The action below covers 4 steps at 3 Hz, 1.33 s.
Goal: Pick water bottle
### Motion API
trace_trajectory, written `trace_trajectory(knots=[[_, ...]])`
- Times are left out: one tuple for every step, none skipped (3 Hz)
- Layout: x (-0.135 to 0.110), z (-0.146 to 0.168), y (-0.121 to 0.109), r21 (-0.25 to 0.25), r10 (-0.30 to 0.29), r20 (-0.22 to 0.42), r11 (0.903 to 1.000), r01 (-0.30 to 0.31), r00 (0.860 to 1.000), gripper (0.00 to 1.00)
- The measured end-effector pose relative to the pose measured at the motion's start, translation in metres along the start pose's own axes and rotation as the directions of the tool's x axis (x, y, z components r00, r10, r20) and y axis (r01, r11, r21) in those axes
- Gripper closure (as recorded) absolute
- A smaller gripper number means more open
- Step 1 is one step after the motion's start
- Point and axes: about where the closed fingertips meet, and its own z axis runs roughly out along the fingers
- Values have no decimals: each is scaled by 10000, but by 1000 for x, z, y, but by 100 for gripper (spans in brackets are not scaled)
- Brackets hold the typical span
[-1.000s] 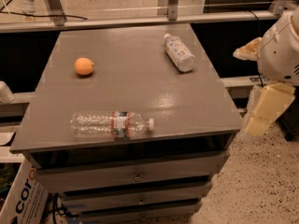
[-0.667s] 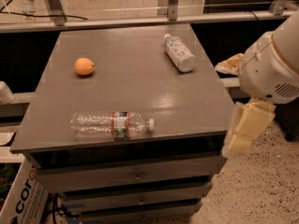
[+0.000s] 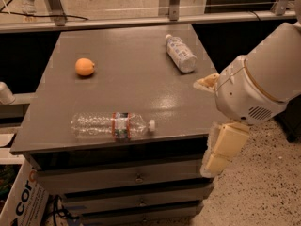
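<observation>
Camera view, water bottle: clear, ribbed, laid flat
Gripper: cream jaws spread wide, beside table corner

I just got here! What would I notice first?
The big white robot arm fills the right side, its tool hanging beside the table's front right corner. A clear water bottle lies on its side near the front edge, with an orange at back left and a smaller bottle at back right.
</observation>
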Motion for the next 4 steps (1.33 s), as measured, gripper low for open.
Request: trace_trajectory(knots=[[0, 0, -1, 194, 14, 416, 9998, -22, 9991, 0], [-12, 15, -14, 374, 143, 1120, 9991, -186, 9936, 0], [-29, 35, -31, 592, 224, 1632, 9977, -325, 9863, 0], [-51, 52, -42, 909, 43, 1949, 9956, -224, 9808, 0]])
